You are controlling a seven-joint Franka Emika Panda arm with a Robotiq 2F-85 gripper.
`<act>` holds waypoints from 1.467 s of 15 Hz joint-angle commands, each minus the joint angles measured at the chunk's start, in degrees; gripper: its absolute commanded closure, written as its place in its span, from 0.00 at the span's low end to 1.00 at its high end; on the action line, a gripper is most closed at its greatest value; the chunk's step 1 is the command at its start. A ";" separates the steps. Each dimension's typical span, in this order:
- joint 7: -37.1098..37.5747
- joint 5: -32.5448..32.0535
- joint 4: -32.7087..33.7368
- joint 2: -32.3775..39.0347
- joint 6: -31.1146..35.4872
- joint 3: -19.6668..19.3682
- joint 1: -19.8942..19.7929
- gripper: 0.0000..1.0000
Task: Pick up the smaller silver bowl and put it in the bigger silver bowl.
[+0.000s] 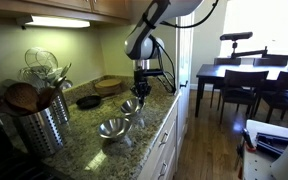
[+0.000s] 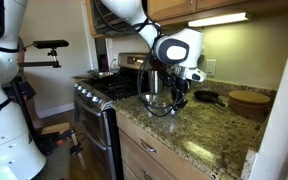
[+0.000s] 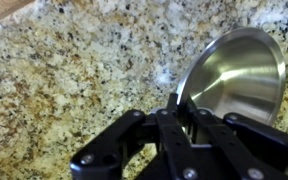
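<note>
In an exterior view my gripper (image 1: 140, 90) hangs low over the granite countertop (image 1: 84, 128), and the smaller silver bowl (image 1: 132, 106) sits directly beneath my fingertips, touching them at its rim as far as I can tell. The bigger silver bowl (image 1: 112, 128) rests on the counter just beside it, on the side nearer that camera. A small black pan (image 1: 88, 101) lies beyond the gripper, and a perforated steel utensil holder (image 1: 44, 128) stands well apart, past the bigger bowl. From the opposite exterior view my wrist blocks most of what lies below it. I see shiny steel right at the fingers, but it is too blurred there to tell one bowl from the other, so I lean on the other views. In the wrist view my fingers are drawn in together at the centre and pinch the near rim of the smaller bowl, whose polished inside opens away from me at a tilt. How firmly the rim is held I cannot judge. I read this as the grasp step, with the carry not yet begun. The next move calls for a straight lift that clears the counter, a short travel over the bigger bowl, and a low release so the thin, slippery rim does not twist out of my pinch.
</note>
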 commanded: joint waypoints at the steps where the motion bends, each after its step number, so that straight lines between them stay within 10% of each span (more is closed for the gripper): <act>1: -4.06 4.14 -2.89 -3.27 0.58 1.89 -2.45 0.92; 22: -24.20 14.37 -5.13 -7.19 -8.24 10.26 -0.69 0.92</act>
